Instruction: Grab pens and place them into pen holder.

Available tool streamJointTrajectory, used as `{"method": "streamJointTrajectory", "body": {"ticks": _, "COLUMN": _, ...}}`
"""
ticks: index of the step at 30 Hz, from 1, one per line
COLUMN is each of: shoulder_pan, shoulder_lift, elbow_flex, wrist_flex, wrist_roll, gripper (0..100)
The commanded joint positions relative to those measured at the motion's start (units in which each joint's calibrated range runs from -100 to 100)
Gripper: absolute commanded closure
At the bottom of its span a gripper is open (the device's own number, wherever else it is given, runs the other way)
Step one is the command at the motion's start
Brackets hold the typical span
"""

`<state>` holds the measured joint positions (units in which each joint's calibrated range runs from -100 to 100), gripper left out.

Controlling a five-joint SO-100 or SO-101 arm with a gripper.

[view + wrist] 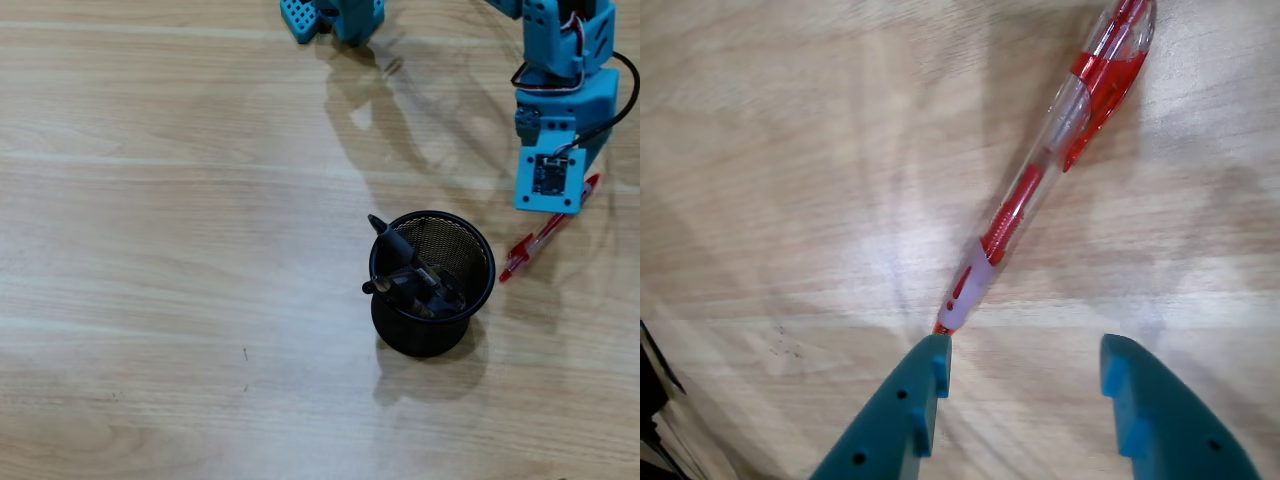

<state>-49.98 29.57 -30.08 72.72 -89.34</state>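
Wood-grain table (180, 300) fills both views, pale w/ light streaks and soft shadows; no room beyond it visible.

Blue arm (560, 90) comes in from top right of overhead view, wrist board facing the camera; a second blue piece (335, 18) sits at top edge, centre.

Pen holder (432, 283): round black mesh cup w/ solid rim, upright, mid-table, just left of the red pen and apart from it. Dark pens (405, 270) already inside, leaning left, one tip poking out past the rim at upper left.

Red-and-clear pen (535, 243) lies flat on table, diagonal, lower end near the cup, upper end partly hidden under the arm in overhead view. Wrist view shows it in full detail: clear barrel, red clip and red inner parts, tip (943, 326) pointing down toward the fingers.

Gripper (1025, 375): overhead doesn't show the jaws at all; wrist view does — two teal fingers spread wide, nothing between them. Left finger (910, 400) tip sits right at the pen tip; touching or not, can't tell. Right finger (1160, 420) well clear of the pen.
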Motion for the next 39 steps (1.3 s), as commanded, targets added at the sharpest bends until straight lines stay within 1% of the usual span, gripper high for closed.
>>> {"method": "streamJointTrajectory", "body": {"ticks": 1, "shoulder_pan": -0.37, "shoulder_lift": 1.30, "elbow_flex": -5.40, "wrist_flex": 0.12, "wrist_roll": -0.45, "gripper": 77}}
{"method": "streamJointTrajectory", "body": {"ticks": 2, "shoulder_pan": -0.64, "shoulder_lift": 1.73, "elbow_flex": -5.94, "wrist_flex": -0.06, "wrist_roll": -0.51, "gripper": 76}}
{"method": "streamJointTrajectory", "body": {"ticks": 3, "shoulder_pan": -0.82, "shoulder_lift": 2.83, "elbow_flex": -6.03, "wrist_flex": -4.07, "wrist_roll": -0.51, "gripper": 74}}
{"method": "streamJointTrajectory", "body": {"ticks": 5, "shoulder_pan": -0.92, "shoulder_lift": 3.51, "elbow_flex": -5.76, "wrist_flex": -7.26, "wrist_roll": -0.51, "gripper": 73}}
{"method": "streamJointTrajectory", "body": {"ticks": 9, "shoulder_pan": -1.65, "shoulder_lift": 5.30, "elbow_flex": -5.67, "wrist_flex": -10.99, "wrist_roll": -1.55, "gripper": 71}}
{"method": "streamJointTrajectory", "body": {"ticks": 25, "shoulder_pan": -5.58, "shoulder_lift": 15.74, "elbow_flex": -4.13, "wrist_flex": -10.45, "wrist_roll": -8.41, "gripper": 72}}
{"method": "streamJointTrajectory", "body": {"ticks": 28, "shoulder_pan": -5.95, "shoulder_lift": 15.57, "elbow_flex": -2.86, "wrist_flex": -10.45, "wrist_roll": -9.51, "gripper": 78}}
{"method": "streamJointTrajectory", "body": {"ticks": 32, "shoulder_pan": -6.13, "shoulder_lift": 15.49, "elbow_flex": -1.59, "wrist_flex": -10.45, "wrist_roll": -10.35, "gripper": 88}}
{"method": "streamJointTrajectory", "body": {"ticks": 33, "shoulder_pan": -6.13, "shoulder_lift": 15.40, "elbow_flex": -1.23, "wrist_flex": -10.45, "wrist_roll": -10.35, "gripper": 92}}
{"method": "streamJointTrajectory", "body": {"ticks": 36, "shoulder_pan": -6.31, "shoulder_lift": 15.40, "elbow_flex": -0.96, "wrist_flex": -10.45, "wrist_roll": -10.35, "gripper": 96}}
{"method": "streamJointTrajectory", "body": {"ticks": 39, "shoulder_pan": -6.68, "shoulder_lift": 15.49, "elbow_flex": -0.78, "wrist_flex": -10.35, "wrist_roll": -10.40, "gripper": 97}}
